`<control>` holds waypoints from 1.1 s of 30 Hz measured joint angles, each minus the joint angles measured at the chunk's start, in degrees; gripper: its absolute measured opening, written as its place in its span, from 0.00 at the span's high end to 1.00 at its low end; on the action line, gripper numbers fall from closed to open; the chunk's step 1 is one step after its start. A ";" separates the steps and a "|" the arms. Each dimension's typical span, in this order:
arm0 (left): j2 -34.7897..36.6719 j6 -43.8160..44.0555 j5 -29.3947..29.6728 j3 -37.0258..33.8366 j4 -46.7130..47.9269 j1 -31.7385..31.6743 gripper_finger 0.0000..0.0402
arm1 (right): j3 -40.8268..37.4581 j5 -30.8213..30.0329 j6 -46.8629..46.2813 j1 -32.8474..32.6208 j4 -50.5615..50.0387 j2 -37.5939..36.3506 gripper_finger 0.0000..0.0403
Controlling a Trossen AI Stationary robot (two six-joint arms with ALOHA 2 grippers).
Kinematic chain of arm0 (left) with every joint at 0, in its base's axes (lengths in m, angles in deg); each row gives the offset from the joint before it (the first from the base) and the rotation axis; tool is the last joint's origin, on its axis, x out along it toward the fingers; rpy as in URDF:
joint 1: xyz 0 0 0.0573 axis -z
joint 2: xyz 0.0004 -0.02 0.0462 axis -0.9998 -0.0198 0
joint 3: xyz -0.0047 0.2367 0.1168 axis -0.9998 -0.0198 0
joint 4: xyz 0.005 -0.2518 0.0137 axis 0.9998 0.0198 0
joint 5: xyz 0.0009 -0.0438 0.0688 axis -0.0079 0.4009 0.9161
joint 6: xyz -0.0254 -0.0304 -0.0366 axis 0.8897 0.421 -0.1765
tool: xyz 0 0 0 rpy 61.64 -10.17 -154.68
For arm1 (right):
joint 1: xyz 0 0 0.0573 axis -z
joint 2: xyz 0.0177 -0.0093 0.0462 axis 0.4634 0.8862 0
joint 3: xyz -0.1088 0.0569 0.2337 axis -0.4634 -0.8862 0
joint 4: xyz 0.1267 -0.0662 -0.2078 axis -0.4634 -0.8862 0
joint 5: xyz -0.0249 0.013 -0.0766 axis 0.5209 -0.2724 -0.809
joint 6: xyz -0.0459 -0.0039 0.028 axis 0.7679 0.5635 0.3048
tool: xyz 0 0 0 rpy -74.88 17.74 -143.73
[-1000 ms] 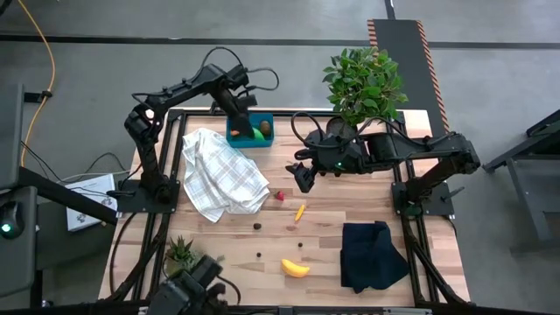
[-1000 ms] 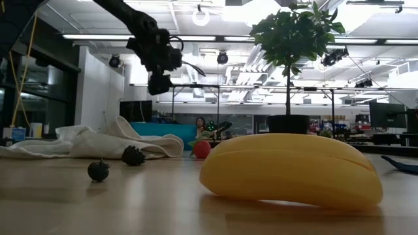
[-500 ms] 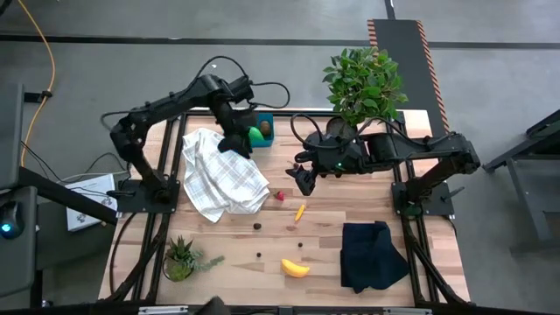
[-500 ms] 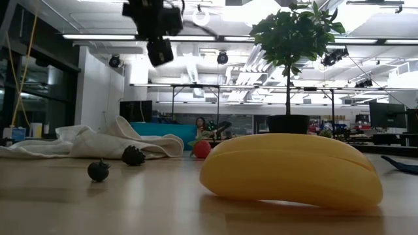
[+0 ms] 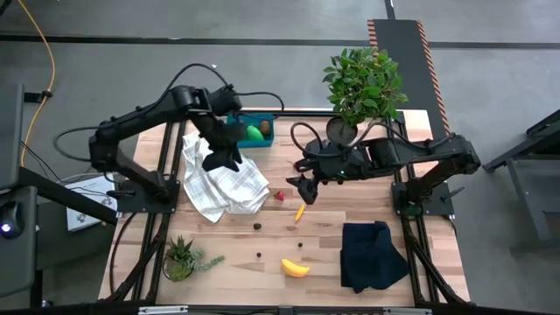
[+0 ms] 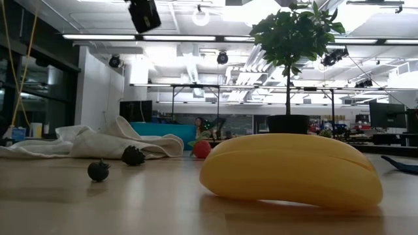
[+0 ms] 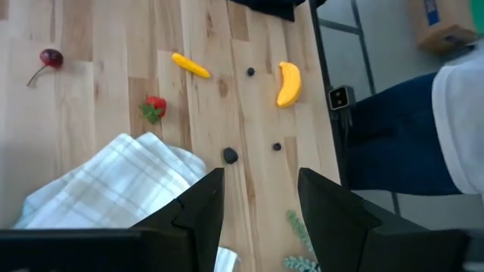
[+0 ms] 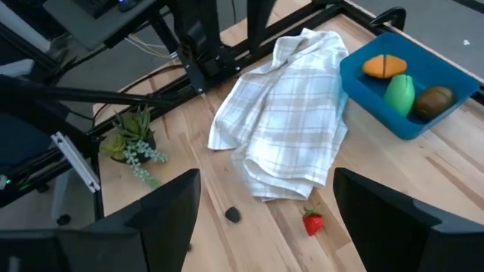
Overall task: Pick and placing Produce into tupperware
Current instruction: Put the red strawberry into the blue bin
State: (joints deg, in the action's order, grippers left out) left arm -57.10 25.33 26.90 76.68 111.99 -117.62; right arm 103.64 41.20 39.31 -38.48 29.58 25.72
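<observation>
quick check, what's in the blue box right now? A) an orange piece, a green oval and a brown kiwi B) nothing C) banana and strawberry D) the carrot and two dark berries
A: the right wrist view shows the blue box holding an orange piece, a green oval and a brown kiwi; the banana, strawberry and carrot lie on the table.

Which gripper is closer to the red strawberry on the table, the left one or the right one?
The right. The right gripper hangs just beside the strawberry; the left gripper is farther away, above the white checked cloth.
</observation>
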 joint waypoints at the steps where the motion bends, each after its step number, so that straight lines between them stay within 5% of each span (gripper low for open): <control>1: 0.82 0.98 0.67 0.00 -0.26 0.91 0.61 | 0.00 0.01 0.28 -0.28 0.00 0.00 0.27; 15: 10.13 20.38 19.72 0.00 -6.80 18.58 0.61 | 0.00 0.01 0.97 -6.01 0.00 0.00 0.27; 33: 10.87 40.78 46.67 -0.24 -13.98 47.71 0.61 | -0.01 -3.30 -4.08 -14.38 0.09 0.32 0.27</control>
State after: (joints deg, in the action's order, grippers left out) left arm -46.22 66.11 73.57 76.44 98.01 -69.91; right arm 103.62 37.90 35.23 -52.85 29.67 26.04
